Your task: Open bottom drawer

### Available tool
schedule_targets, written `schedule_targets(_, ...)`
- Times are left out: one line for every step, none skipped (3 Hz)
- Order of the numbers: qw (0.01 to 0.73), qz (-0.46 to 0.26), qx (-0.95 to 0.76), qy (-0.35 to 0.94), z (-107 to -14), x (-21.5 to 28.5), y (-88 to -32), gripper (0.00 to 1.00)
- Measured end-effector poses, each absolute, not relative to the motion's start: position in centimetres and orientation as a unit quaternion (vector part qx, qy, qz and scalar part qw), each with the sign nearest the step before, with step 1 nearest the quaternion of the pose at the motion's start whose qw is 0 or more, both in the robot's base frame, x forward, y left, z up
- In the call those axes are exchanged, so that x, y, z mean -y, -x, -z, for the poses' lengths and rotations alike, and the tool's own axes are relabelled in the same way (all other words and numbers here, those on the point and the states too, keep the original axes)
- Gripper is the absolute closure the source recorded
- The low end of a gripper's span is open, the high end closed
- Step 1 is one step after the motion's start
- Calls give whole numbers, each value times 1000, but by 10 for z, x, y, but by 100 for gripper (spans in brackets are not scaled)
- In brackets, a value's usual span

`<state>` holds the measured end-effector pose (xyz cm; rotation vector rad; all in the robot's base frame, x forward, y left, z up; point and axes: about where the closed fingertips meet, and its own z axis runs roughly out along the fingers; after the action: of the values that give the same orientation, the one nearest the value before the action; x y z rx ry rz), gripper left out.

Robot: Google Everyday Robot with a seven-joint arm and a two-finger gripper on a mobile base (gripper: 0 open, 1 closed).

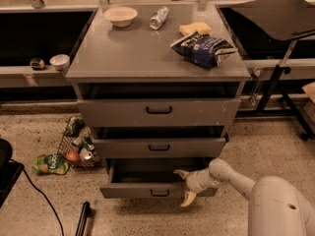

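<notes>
Camera view: bottom drawer (133,190) lowest in the cabinet, partly out, front running left-right. Gripper (184,186) at its right front, fingers spread, one inside the lip and one outside. Handle (160,192) just left. Pull axis toward camera. Middle drawer (197,147) overhangs above. Litter basket (74,149) well left, likely no obstruction.

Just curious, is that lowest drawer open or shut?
Open: the bottom drawer juts out, its grey inside showing. The gripper sits at its front edge, jaws spread.

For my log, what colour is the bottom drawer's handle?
Black, in the camera view; the gripper is beside the handle, at the front of the bottom drawer.
</notes>
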<state>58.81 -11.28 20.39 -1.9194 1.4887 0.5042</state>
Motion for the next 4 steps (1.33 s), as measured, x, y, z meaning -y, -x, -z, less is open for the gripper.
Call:
schedule_targets(321, -194, -567, 734, -202, 111, -585, 0)
schedule_targets(288, -208, -573, 739, -193, 112, -565, 0)
schedule_targets(253, -226, -576, 744, -187, 113, -538, 0)
schedule_targets(229, -243, -572, 749, -181, 111, -516, 18)
